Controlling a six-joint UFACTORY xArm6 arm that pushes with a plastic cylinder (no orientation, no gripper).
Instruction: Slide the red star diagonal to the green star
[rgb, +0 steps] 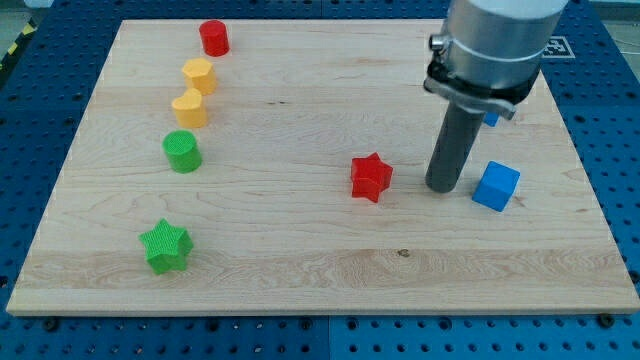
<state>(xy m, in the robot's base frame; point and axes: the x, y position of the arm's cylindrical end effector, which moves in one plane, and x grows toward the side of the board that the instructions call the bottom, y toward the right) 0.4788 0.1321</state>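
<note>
Camera view: single view of a wooden worktop (300, 270) on a blue perforated base (610, 130).
End effector: straight dark rod with no jaws, so there is no open or closed state and nothing is gripped; my tip (443, 188) rests on the worktop, touching no block.
Red star (371, 177): just beside my tip, toward the view's left, with a narrow gap of bare wood between them.
Blue cube (496, 186): just beside my tip, toward the view's right, not touching it.
Second blue block (491, 118): above my tip in the view, mostly hidden behind the arm housing; shape cannot be determined.
Green star (165, 246): well apart from my tip, far toward the view's left and lower, near the worktop's bottom-left corner.
Green cylinder (182, 151): far to the view's left of my tip, slightly higher in the view.
Yellow blocks: two, one (189, 108) directly above the green cylinder, the other (199, 75) just above that.
Red cylinder (214, 38): far to the view's upper left of my tip, near the worktop's top edge.
</note>
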